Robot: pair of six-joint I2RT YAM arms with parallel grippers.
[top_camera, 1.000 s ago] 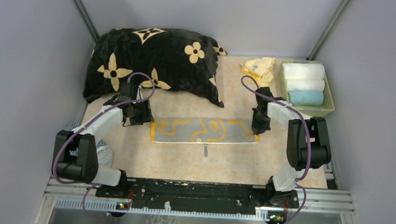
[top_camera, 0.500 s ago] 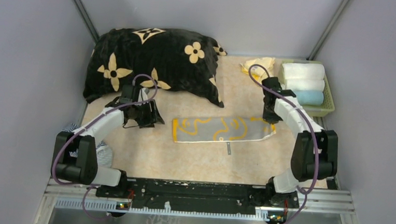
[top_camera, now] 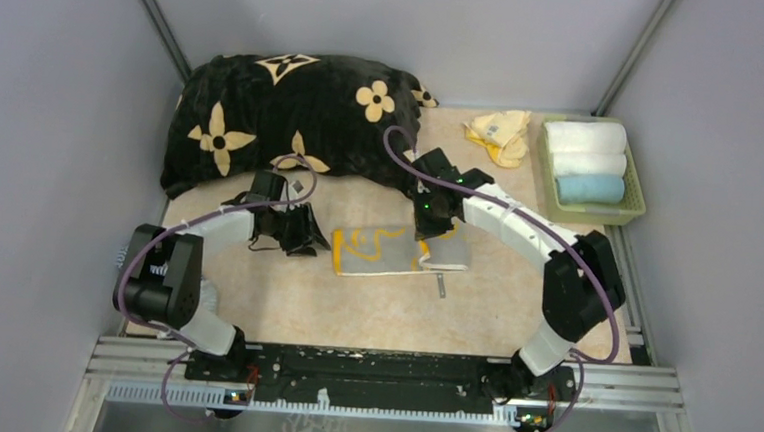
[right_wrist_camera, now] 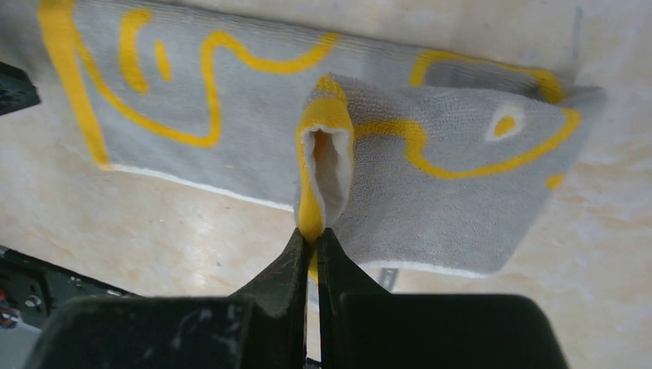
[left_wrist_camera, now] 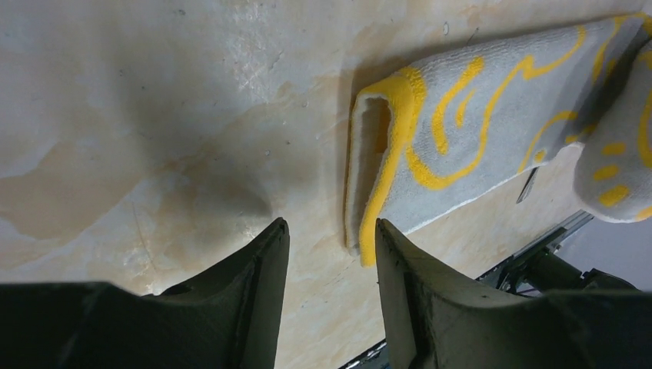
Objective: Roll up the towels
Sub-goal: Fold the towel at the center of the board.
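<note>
Where both arms reach in at mid-table (top_camera: 353, 304), one grey-and-yellow towel (top_camera: 381, 251) lies, its right end folded back over itself toward the left. Right gripper (right_wrist_camera: 314, 234) pinched tight on the folded yellow hem. Left gripper (left_wrist_camera: 327, 231) partly spread, holding nothing, fingertips low beside the towel's left edge. One small tag (top_camera: 441, 285) at the near hem, print too small to read. One yellow towel (top_camera: 500, 135) crumpled far right, beside one green basket (top_camera: 635, 191). Three rolls inside: two white rolls (top_camera: 585, 138), one light blue towel (top_camera: 590, 188). One black cushion (top_camera: 294, 110) with cream flowers, far left.
</note>
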